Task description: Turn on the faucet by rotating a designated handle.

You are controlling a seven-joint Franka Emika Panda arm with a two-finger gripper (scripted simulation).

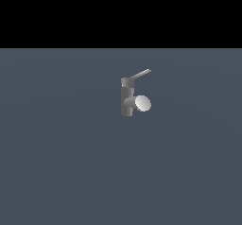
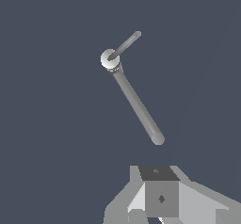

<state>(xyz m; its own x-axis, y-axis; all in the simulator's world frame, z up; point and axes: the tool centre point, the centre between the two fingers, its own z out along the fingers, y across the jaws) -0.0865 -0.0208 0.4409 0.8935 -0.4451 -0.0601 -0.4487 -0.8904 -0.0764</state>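
The gripper [image 2: 160, 197] shows only in the wrist view, as a grey block at the picture's edge. I cannot tell whether its fingers are spread or pressed together. It holds nothing and touches nothing.

The faucet [image 1: 126, 100] stands out ahead of it, well apart. In the exterior view its dark post sits on the left, the handle [image 1: 140, 73] slants up from the cap toward that view's right, and below it the stubby spout [image 1: 142, 103] ends in a pale disc.

From the wrist, two bars leave a pale round hub, and I can't be sure which is the lever, so the approach should be judged on height as well.

The step in hand looks like the approach, with nothing turned yet. To do it well, I'd bring the gripper in at lever height and meet the handle near its free tip. That is where a sideways push turns it most easily, swept in an arc around the post. It should stay above the spout — pressing there does nothing.
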